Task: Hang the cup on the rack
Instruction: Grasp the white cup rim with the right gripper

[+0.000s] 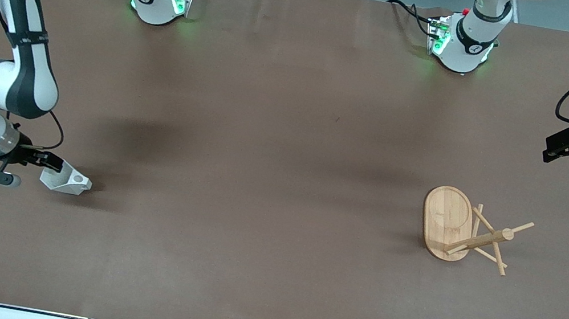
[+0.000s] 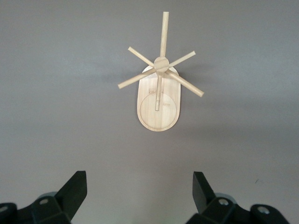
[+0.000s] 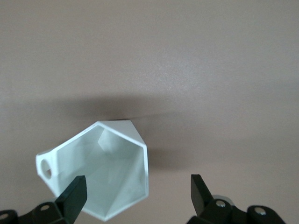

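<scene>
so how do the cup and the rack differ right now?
The cup is white and faceted; the rack is light bamboo with a flat oval base and thin pegs. The cup is clearly smaller than the rack. The cup sits at the right arm's end of the table with the open right claw just above its rim; the rack stands at the left arm's end, with the open left claw well clear of it. Both rest on the brown table.

White arms, black joint bands, black cables, green base lights.
</scene>
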`<action>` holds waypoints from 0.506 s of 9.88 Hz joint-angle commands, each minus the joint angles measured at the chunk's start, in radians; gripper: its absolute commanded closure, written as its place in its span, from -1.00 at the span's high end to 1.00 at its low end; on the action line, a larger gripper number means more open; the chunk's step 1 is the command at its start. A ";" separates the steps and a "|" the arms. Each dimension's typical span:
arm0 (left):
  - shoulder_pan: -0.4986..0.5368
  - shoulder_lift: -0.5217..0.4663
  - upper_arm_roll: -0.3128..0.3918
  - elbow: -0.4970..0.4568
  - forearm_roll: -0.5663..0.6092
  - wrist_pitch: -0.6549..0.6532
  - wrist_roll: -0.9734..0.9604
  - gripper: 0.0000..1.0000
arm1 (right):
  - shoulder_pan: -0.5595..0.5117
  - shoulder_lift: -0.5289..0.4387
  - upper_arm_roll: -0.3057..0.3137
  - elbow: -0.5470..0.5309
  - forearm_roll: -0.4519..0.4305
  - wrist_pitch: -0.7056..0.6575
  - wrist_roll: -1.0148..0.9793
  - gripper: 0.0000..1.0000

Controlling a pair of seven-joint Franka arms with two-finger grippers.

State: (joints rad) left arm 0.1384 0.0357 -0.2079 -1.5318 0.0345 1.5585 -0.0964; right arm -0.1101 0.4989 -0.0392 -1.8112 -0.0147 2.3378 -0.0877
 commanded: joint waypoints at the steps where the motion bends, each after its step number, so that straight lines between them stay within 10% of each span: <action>1: 0.007 0.007 -0.004 -0.024 -0.018 -0.009 0.017 1.00 | -0.014 0.047 0.015 0.024 0.048 0.017 -0.013 0.89; 3: 0.007 0.007 -0.004 -0.024 -0.018 -0.009 0.041 1.00 | -0.013 0.049 0.015 0.023 0.050 0.017 -0.010 0.44; 5: 0.007 0.007 -0.004 -0.024 -0.018 -0.009 0.043 1.00 | -0.014 0.049 0.015 0.024 0.050 0.017 -0.030 -0.92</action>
State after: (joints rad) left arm 0.1384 0.0357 -0.2078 -1.5319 0.0344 1.5583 -0.0714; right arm -0.1101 0.5467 -0.0370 -1.7965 0.0197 2.3563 -0.0908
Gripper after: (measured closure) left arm 0.000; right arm 0.476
